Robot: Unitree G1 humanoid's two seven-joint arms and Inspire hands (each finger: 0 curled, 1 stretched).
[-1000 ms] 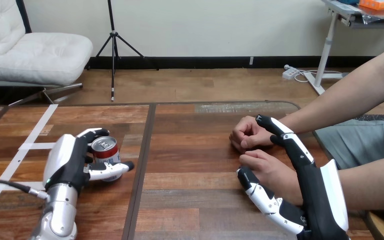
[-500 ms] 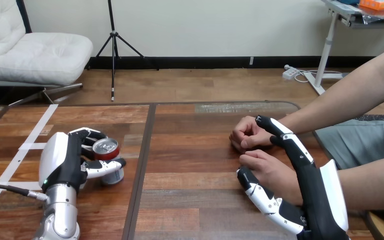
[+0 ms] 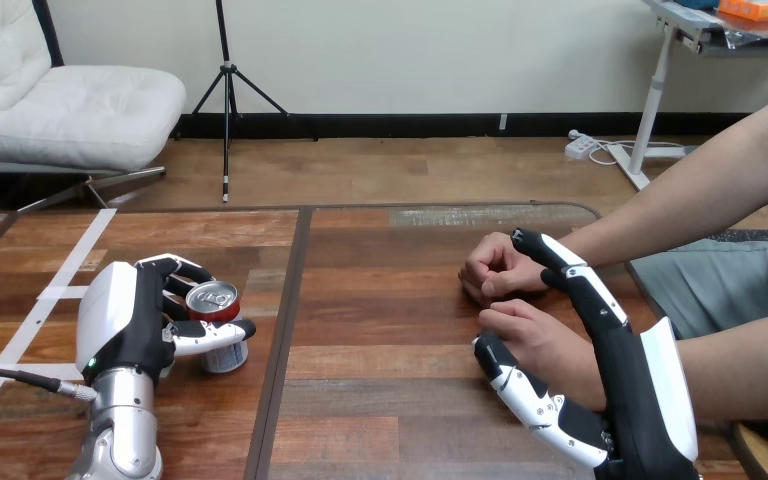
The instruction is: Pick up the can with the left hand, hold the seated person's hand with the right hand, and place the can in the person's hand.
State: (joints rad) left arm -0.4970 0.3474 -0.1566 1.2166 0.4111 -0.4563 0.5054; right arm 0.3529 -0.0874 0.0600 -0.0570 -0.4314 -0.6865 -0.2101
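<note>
Lower left of the frame: the left hand (image 3: 125, 325) has its fingers and thumb wrapped round the red can (image 3: 214, 304), down by the tabletop (image 3: 380, 400). Lower right: the right hand (image 3: 640, 400) is released, its straight fingers and thumb flanking the person's nearer hand (image 3: 537, 342).

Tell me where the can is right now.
In the head view, the can is at the left side of the table, inside the curled fingers of the left hand.

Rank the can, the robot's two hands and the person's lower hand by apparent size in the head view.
1. right hand, though it is nearest the camera, which inflates it
2. left hand
3. person's lower hand
4. can
</note>
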